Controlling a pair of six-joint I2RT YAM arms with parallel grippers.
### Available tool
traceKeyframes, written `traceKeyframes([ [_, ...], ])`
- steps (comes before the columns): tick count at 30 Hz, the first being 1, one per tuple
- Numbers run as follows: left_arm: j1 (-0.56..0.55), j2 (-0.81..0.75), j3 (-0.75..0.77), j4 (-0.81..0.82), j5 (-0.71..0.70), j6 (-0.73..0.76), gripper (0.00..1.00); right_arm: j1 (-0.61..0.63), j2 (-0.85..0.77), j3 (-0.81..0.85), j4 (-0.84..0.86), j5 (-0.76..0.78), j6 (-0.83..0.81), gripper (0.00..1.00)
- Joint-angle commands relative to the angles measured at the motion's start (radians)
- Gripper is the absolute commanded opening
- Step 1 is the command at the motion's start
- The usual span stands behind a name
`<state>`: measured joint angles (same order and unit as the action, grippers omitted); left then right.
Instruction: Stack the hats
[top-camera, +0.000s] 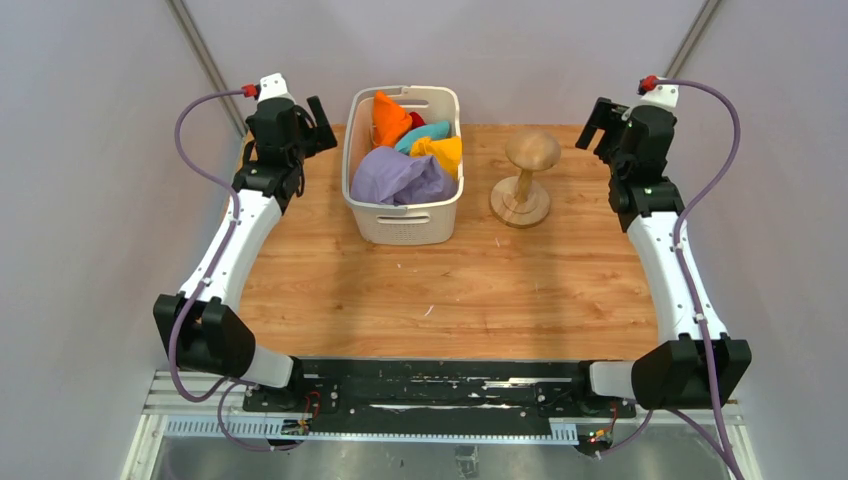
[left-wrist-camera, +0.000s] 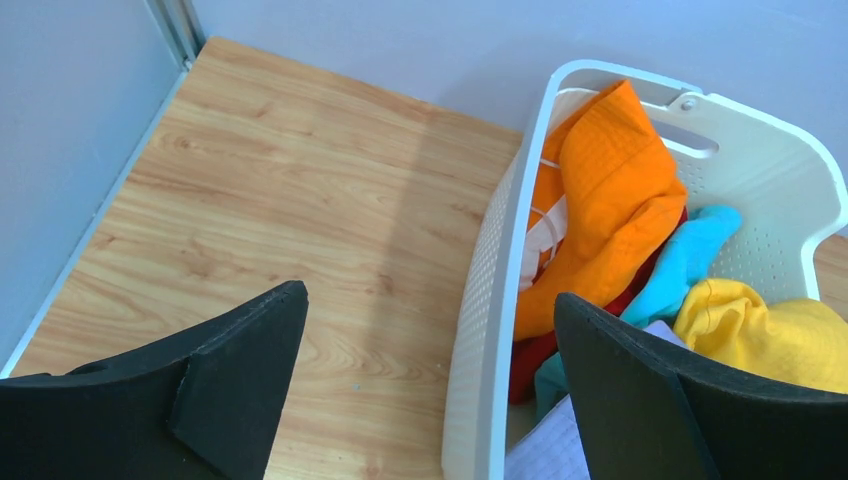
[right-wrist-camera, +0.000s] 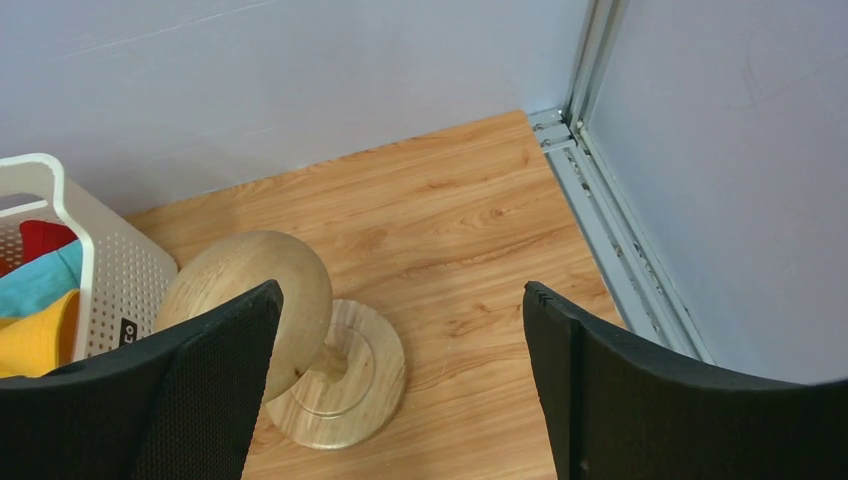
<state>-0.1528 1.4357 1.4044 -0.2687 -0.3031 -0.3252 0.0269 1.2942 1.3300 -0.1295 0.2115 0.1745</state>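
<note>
- Left wrist view: the left gripper (left-wrist-camera: 425, 300) is released, its jaws spread wide with nothing between them. The gap shows bare table (left-wrist-camera: 300, 200) and the left wall of the white basket (left-wrist-camera: 480, 330).
- Right wrist view: the right gripper (right-wrist-camera: 400, 290) is likewise wide apart and empty. It hangs over the wood near the table's far right corner, and the wooden mushroom-shaped stand (right-wrist-camera: 240, 270) is partly hidden behind its left finger.
- Top external view: both grippers are raised, the left one over the far left corner and the right one over the far right corner. Each is clear of the basket and the stand.
- The basket sits at the table's far edge, left of the middle, and all five hats lie loosely inside it.
- The orange hat (left-wrist-camera: 610, 190) rises against the basket's far left corner, with the red hat (left-wrist-camera: 530, 360) mostly buried under it.
- The teal hat (left-wrist-camera: 690, 255) lies just right of the orange one, and the yellow hat (left-wrist-camera: 770, 335) lies by the right wall.
- The lavender hat (top-camera: 400, 178) fills the near half of the basket.
- The stand is upright just right of the basket, near the far edge.
</note>
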Motion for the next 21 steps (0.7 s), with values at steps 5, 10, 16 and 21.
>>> traceKeyframes([
  [5, 0.005, -0.043, -0.029, 0.057, 0.011, 0.016, 0.98, -0.01, -0.011, -0.003, 0.003, -0.054, 0.029, 0.89],
  [10, 0.005, -0.047, -0.042, 0.069, 0.016, 0.014, 0.98, -0.011, -0.003, -0.003, 0.01, -0.094, 0.031, 0.89],
  [16, 0.006, -0.021, -0.036, 0.071, 0.063, 0.016, 1.0, -0.011, -0.007, -0.007, 0.012, -0.098, 0.031, 0.89],
  [21, 0.005, 0.107, 0.032, 0.063, 0.229, 0.05, 0.89, -0.011, 0.003, -0.006, 0.019, -0.117, 0.04, 0.89],
])
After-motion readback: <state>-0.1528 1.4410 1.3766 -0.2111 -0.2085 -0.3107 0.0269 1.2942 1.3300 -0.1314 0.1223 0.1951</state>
